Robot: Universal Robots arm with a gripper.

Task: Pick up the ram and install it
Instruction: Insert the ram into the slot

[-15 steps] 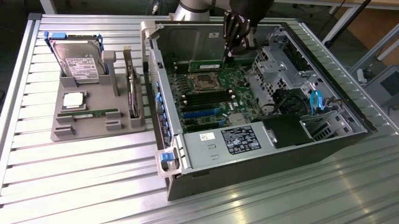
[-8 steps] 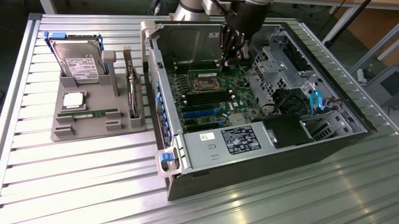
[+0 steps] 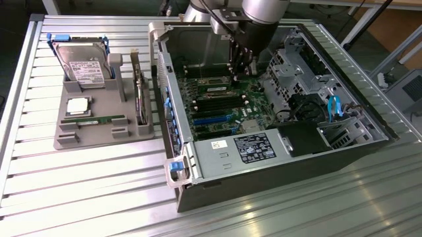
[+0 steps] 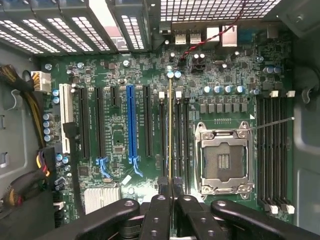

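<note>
Over the motherboard (image 4: 115, 135), the hand (image 4: 170, 192) pinches the thin ram (image 4: 170, 130).

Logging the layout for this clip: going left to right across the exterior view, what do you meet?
Hard drive → expansion card → gripper holding the ram → blue cable.

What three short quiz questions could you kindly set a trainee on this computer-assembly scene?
1. True or false: the processor socket already holds a chip.
2. What do the fingers grip? A) a screwdriver B) the ram C) a battery
3. Fill in: ___ spare ram stick rests in the grey tray.
Key: 1 false; 2 B; 3 one.
</note>
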